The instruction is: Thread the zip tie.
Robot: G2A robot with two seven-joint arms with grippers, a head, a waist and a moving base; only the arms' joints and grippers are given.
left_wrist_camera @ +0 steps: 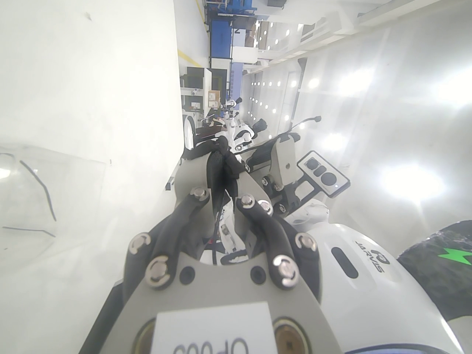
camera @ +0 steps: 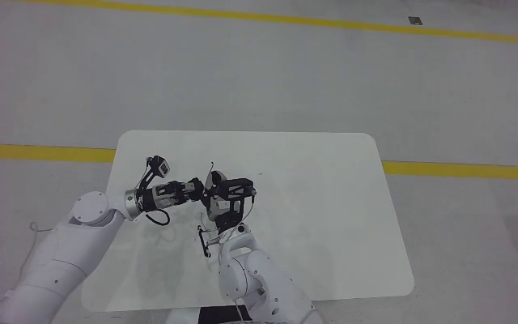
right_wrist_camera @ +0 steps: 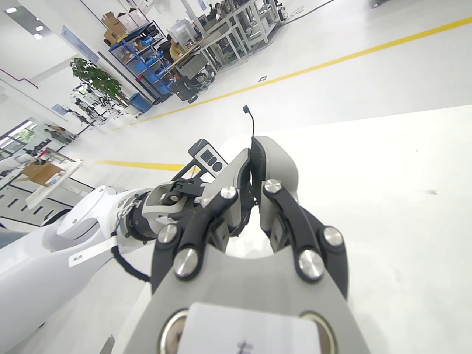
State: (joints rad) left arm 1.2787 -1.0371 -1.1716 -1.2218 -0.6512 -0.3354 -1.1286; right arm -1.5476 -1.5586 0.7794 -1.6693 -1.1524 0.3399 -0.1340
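Right claw point(right_wrist_camera: 253, 156): shut tight on the zip tie point(right_wrist_camera: 253, 127), pads flat against the strap, no gap showing. Holds it with a short length sticking out past the fingertips toward the far side of the desk point(camera: 324, 202). Small square head point(right_wrist_camera: 246, 110) at the free end, bent a little to one side. Rest of the strap hidden between the pads.

Left claw point(left_wrist_camera: 220, 160): fingers close together, black pads bunched against each other. Cannot tell of any grip on the strap, the pinch being hidden by the pads themselves. Points to the right, tip right up against the right claw's fingers.

Both together above the desk, left of its middle and raised off the surface. Left arm in from the left edge, right arm in from the near edge.

Count:
- two claws, both closed
- one zip tie in hand
- one desk, white with rounded corners
- one clear plastic bag point(left_wrist_camera: 73, 186), lying flat on the desk's left part near the left arm
- at least three thin dark strips point(left_wrist_camera: 44, 190) seen through the bag, too faint to name for sure
- one tiny dark speck point(right_wrist_camera: 429, 191) on the bare surface, to the right and well apart from the claws
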